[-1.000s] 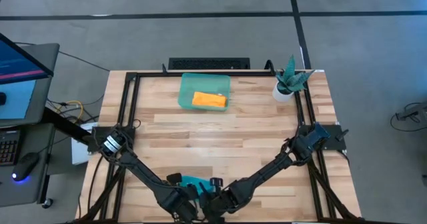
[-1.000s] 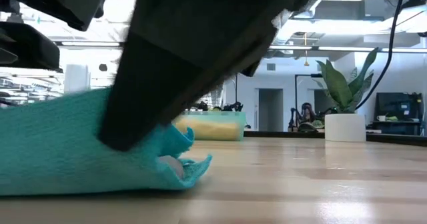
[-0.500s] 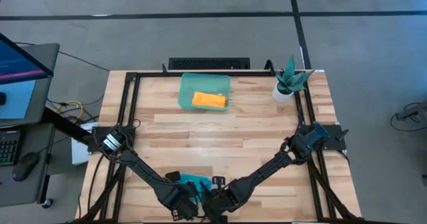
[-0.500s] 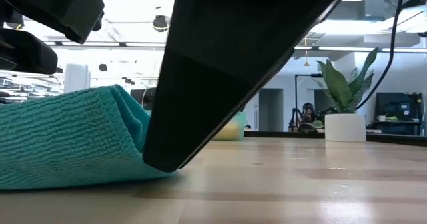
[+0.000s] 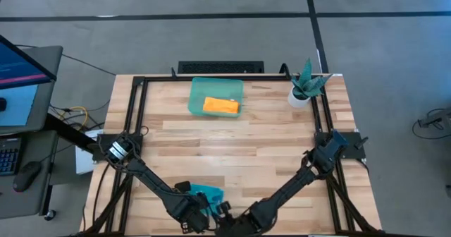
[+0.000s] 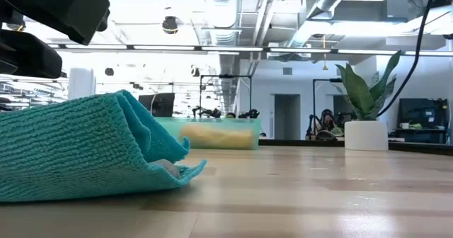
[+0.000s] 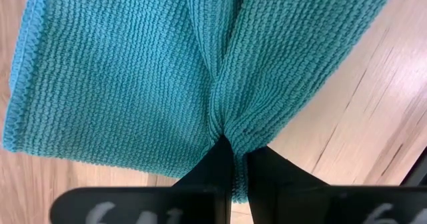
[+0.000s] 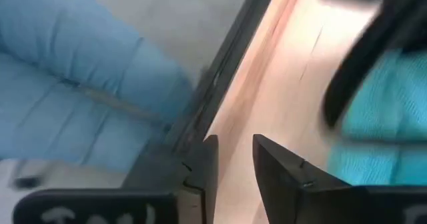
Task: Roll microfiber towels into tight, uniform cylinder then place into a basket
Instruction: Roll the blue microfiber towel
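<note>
The teal towel (image 5: 208,194) lies bunched on the table near its near edge; it also shows in the low view (image 6: 78,149). My left gripper (image 5: 199,207) is shut on it. My right gripper (image 5: 235,221) is just to the towel's right at the near edge, slightly open and empty, its fingers (image 8: 235,164) apart from the towel (image 8: 390,117). The orange towel (image 5: 221,106) lies rolled inside the pale-green basket (image 5: 198,90) at the far middle of the table. My left gripper pinches a raised fold of the teal towel (image 7: 230,134) between its two fingers, at the towel's edge nearest the gripper. The fingers come from above, almost straight down. The cloth puckers into the pinch, and the rest of the towel lies spread on the table.
A white pot with a green plant (image 5: 304,87) stands at the far right corner. A black frame (image 5: 137,103) runs along the table's sides. Bare wood (image 5: 232,145) lies between the teal towel and the basket. A blurred blue thing (image 8: 73,84) shows beyond the near edge.
My right gripper has drawn away from the teal towel's right end, toward the table's near edge, and left the low view. The towel's right end, pressed under its finger a second ago, now lies free in a loose fold. My left gripper keeps its pinch.
</note>
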